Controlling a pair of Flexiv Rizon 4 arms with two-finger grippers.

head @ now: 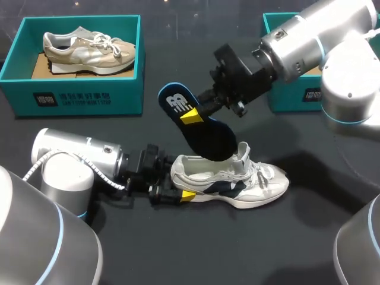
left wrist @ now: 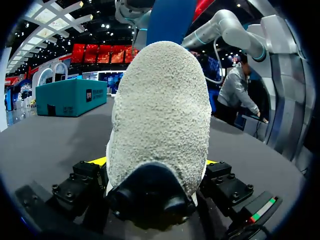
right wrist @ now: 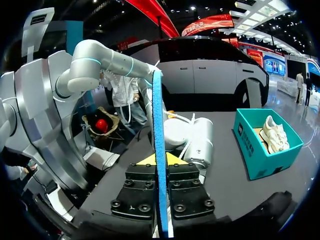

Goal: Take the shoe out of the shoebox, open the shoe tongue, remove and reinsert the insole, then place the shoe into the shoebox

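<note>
From above, the white shoe (head: 237,178) lies on its sole on the dark surface (head: 178,249), toe toward the robot's right. The left hand (head: 183,194) is pressed onto its heel from both sides. The right hand (head: 193,116) pinches the blue insole (head: 208,136) near its heel end and holds it slanted over the shoe, the toe end hovering above the opening beside the raised tongue (head: 242,153). A teal shoebox (head: 77,98) with a beige shoe (head: 89,48) inside stands well apart at the far left. A second teal box (head: 285,98) sits half hidden behind the right arm.

From the left wrist, the shoe's fuzzy heel (left wrist: 160,100) fills the gap between the fingers, and both yellow tips touch it low down, by the sole.

From the right wrist, the insole (right wrist: 158,110) shows edge-on, a thin strip clamped flat between the two pads.

The insole looks light, thin and floppy. Held at one end, its free length would likely buckle if shoved, so I'd feed it in toe first at a shallow slant. The shoe seems light too, with a soft upper that gives. The heel is probably its firmest part, and a sensible place to steady it so it doesn't skid.
</note>
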